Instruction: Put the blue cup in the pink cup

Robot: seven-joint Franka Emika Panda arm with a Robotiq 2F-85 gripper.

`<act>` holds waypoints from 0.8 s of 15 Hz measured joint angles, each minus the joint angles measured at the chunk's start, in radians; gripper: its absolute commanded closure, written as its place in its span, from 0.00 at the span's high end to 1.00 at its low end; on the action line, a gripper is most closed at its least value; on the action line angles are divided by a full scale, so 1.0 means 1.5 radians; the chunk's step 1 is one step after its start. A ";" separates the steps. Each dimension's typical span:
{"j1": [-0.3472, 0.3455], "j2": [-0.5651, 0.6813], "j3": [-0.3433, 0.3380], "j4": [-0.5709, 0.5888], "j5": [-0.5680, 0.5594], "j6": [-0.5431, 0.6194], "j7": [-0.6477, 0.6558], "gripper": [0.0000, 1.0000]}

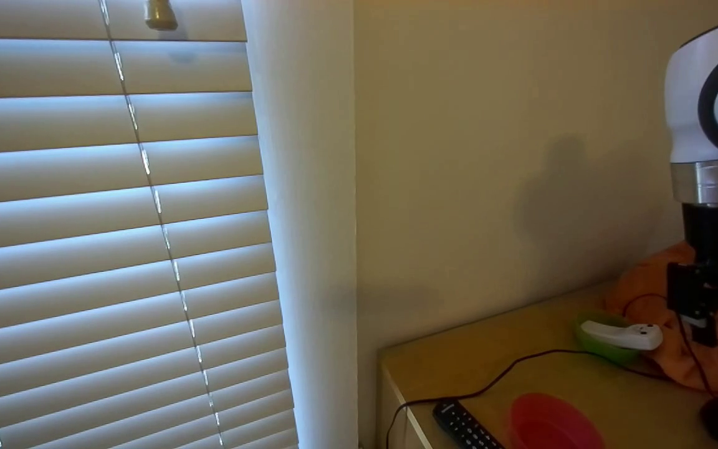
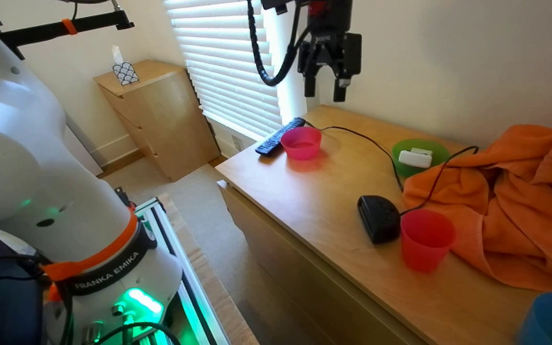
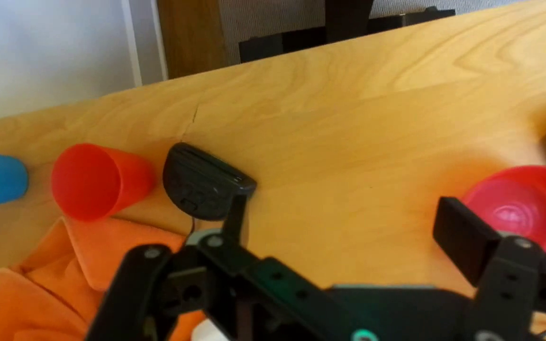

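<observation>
At the near right of the wooden top [image 2: 314, 201], sides taken as they lie in an exterior view, stands the blue cup [image 2: 551, 317], upright and only partly in view; the wrist view also shows just part of it. To its left and a little farther off, the pink cup [image 2: 424, 251] upright, near the blue cup but apart from it. Just left of the pink cup, a black device [image 2: 379, 219]. Along the far right, an orange cloth [image 2: 520, 191] heaped, one fold close to the pink cup; contact there cannot be judged. On the far side, at the cloth's left edge, a green bowl [image 2: 441, 154], a white object [image 2: 415, 158] lying in it. Farther left, a pink bowl [image 2: 302, 152], with a black remote [image 2: 276, 139] just to its left. Off the top, on the left, the robot base [image 2: 146, 273], a green light [image 2: 145, 301] glowing on it. Raised above the wooden top, the gripper [image 2: 325, 93] points down, well apart from both cups; fingers [image 2: 339, 92] spread, a wide gap between them, confirmed in the wrist view. Task state: blue cup outside the pink cup, each on the wood separately
</observation>
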 measured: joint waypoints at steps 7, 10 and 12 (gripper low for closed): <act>-0.062 0.169 -0.080 0.161 0.054 -0.041 -0.001 1.00; -0.058 0.175 -0.077 0.170 0.058 -0.045 0.000 1.00; -0.058 0.175 -0.077 0.171 0.058 -0.046 0.000 1.00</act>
